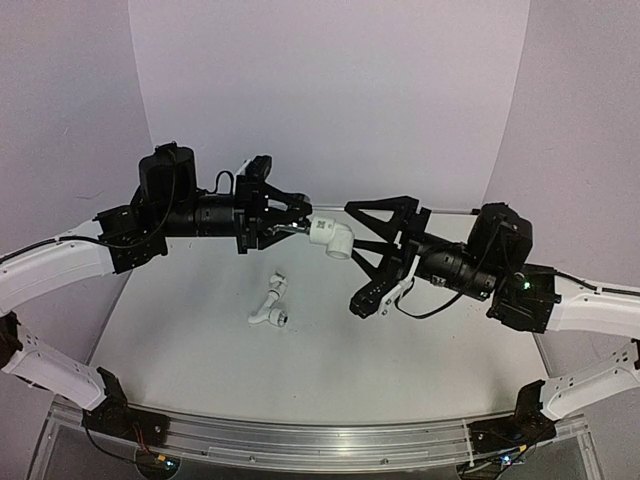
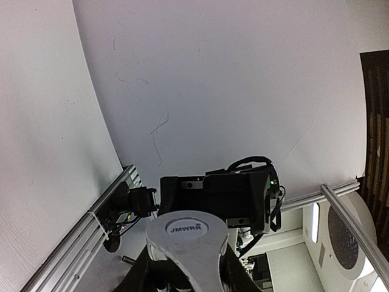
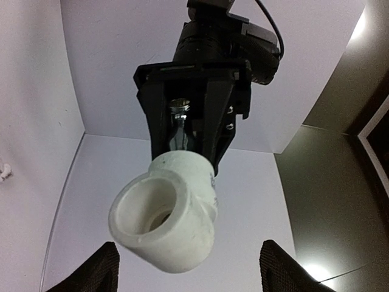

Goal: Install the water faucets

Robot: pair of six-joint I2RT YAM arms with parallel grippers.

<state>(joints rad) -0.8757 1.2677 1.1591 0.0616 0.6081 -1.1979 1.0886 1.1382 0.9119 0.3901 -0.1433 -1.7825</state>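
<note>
1. Work surface: The table (image 1: pixel 200 340) is a plain white sheet. It ends at a thin rail in front of a backdrop of flat white panels (image 1: pixel 330 100), which fills the upper half of the top view. An aluminium rail (image 1: pixel 320 440) crosses the bottom of that view, and both arm bases sit on it.

2. Room: In the left wrist view, the backdrop carries faint scuff lines. A bright room area shows past its edge at the lower right.

3. Left gripper (image 1: pixel 296 218): It is clamped on the chrome faucet (image 3: pixel 179 121) at frame centre, raised above the table.

4. White elbow fitting (image 1: pixel 333 238): It is seated on the end of the faucet's stem, with its open socket facing the right wrist camera.

5. Right gripper (image 1: pixel 352 258): The jaws are spread wide. One finger is on each side of the elbow, and neither touches it.

6. White bent pipe piece (image 1: pixel 270 305): It lies flat on the table, below the held parts in the top view and apart from both grippers.
</note>
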